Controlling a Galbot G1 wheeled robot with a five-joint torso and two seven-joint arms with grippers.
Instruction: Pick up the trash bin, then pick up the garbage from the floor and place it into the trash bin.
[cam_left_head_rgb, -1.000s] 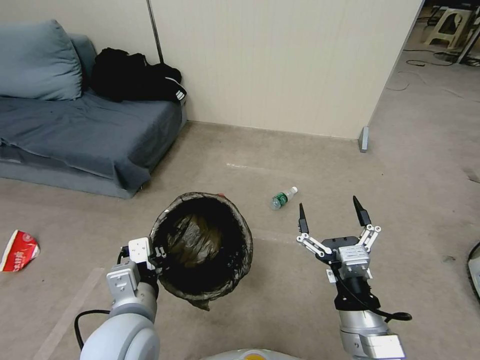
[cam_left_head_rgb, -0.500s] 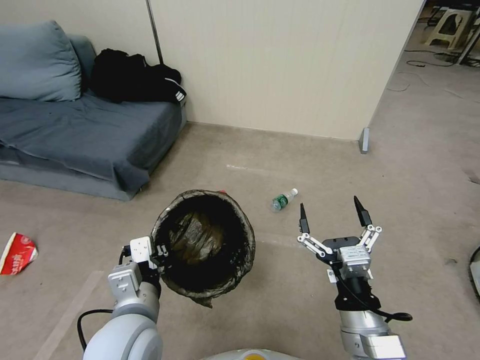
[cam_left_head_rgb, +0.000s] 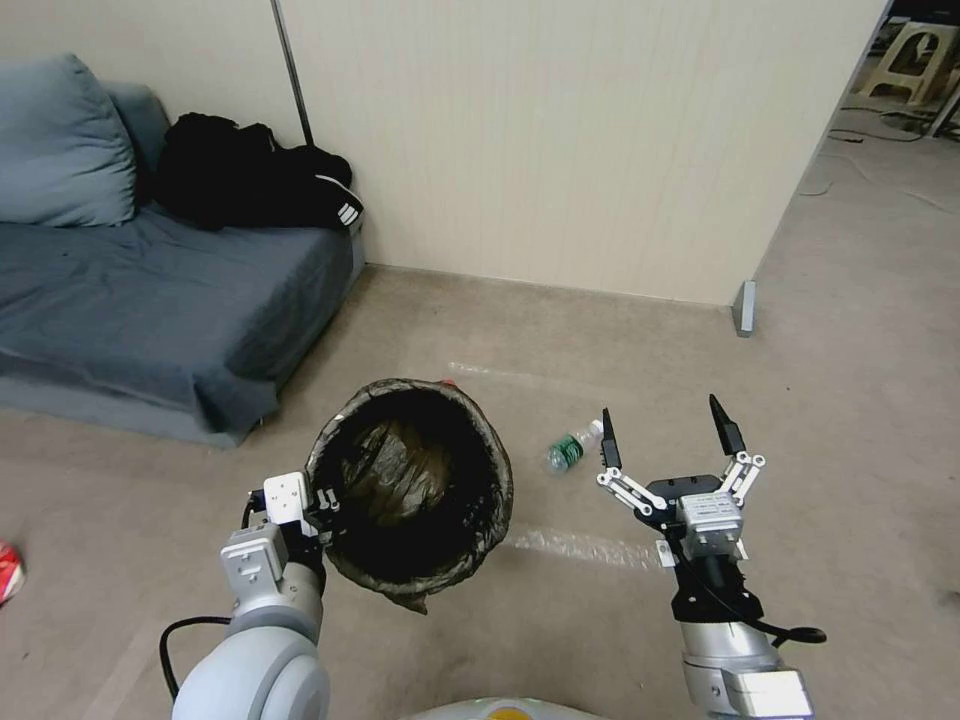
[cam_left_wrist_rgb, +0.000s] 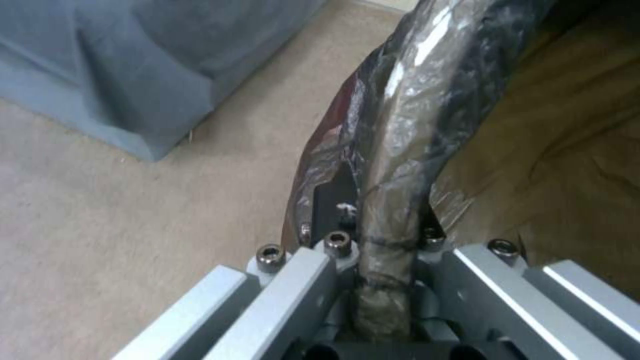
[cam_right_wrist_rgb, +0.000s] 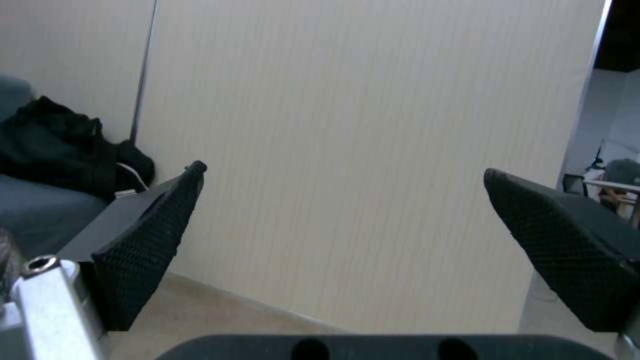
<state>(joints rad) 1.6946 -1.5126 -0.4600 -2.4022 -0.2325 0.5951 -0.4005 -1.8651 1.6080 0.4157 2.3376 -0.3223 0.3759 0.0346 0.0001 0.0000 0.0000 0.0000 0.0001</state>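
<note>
since a second ago the whole head view has shifted, so the camera moved: the green-labelled bottle (cam_left_head_rgb: 572, 447) on the floor now lies just beside the right claw (cam_left_head_rgb: 668, 428), whose fingers stand wide apart. left of that bottle, the left claw (cam_left_head_rgb: 318, 503) is clamped on the bag-covered rim of the trash bin (cam_left_head_rgb: 410, 482), held off the floor.

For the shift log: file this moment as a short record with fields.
left gripper: shut on the rim of the trash bin, bin held off the floor
right gripper: open, empty, held above the floor
green-labelled bottle: lying on the floor between bin and right gripper, near its left fingertip
red-and-white cup: on the floor at the far left edge
black clothing: on the sofa
</note>
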